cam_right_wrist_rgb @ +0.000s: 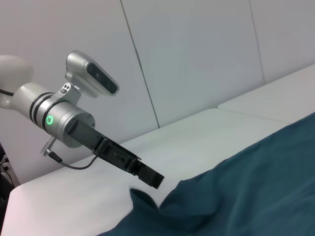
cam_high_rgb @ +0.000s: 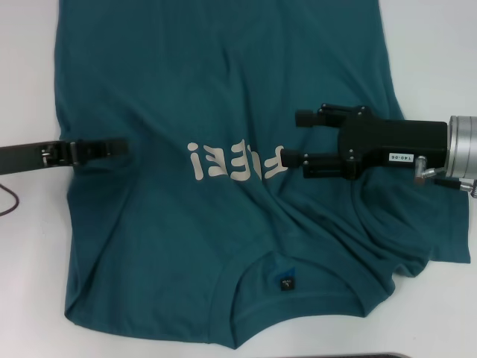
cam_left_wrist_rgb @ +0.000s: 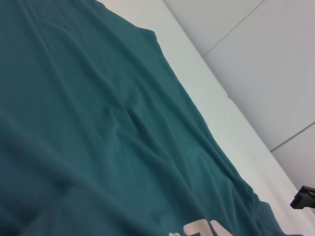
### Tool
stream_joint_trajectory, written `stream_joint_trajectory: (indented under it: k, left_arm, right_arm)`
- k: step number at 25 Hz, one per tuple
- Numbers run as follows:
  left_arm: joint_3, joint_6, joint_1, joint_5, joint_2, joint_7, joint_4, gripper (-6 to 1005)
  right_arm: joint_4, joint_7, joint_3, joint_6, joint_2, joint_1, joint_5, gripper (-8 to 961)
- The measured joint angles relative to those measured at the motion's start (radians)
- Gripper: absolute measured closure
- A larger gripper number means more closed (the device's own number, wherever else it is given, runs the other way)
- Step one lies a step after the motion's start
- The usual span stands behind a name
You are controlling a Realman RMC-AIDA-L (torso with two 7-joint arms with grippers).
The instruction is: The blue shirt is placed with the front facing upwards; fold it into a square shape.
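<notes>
The blue shirt (cam_high_rgb: 223, 97) lies front up on the white table, its collar (cam_high_rgb: 283, 280) nearest me and the pale lettering (cam_high_rgb: 235, 160) across the chest. My left gripper (cam_high_rgb: 119, 146) reaches in flat from the left and looks shut and empty above the shirt's left side, where creases run toward its tip. In the right wrist view, the left gripper (cam_right_wrist_rgb: 150, 177) hovers just above a raised fold of the shirt (cam_right_wrist_rgb: 236, 196). My right gripper (cam_high_rgb: 292, 138) hovers open over the right chest, one finger by the end of the lettering. The left wrist view shows shirt cloth (cam_left_wrist_rgb: 98, 123), the table and the wall.
White table (cam_high_rgb: 432, 45) shows to the right and left of the shirt. A dark cable (cam_high_rgb: 9, 200) curls at the left edge. The shirt's right sleeve area (cam_high_rgb: 417, 239) is rumpled under the right arm. Pale wall panels (cam_right_wrist_rgb: 197, 59) stand behind the table.
</notes>
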Motion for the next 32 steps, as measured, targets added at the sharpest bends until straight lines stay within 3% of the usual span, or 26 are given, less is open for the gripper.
stream_joint_trajectory:
  k: [6, 17, 23, 32]
  left_arm:
    - [-0.010, -0.029, -0.008, 0.000, -0.010, -0.001, 0.004, 820]
    - [-0.043, -0.078, 0.049, 0.003, 0.009, 0.006, -0.039, 386]
    - [-0.038, -0.093, 0.084, 0.009, 0.016, 0.007, -0.052, 230]
    - [-0.010, -0.149, 0.103, 0.014, 0.022, 0.009, -0.044, 232]
  right_arm:
    - [0.000, -0.002, 0.007, 0.001, 0.000, -0.001, 0.000, 76]
    - [-0.005, -0.003, 0.009, 0.004, 0.000, 0.000, 0.000, 77]
    - [-0.007, -0.003, 0.011, 0.004, 0.000, -0.001, 0.000, 76]
    - [-0.008, -0.003, 0.017, -0.001, 0.000, -0.002, 0.000, 76]
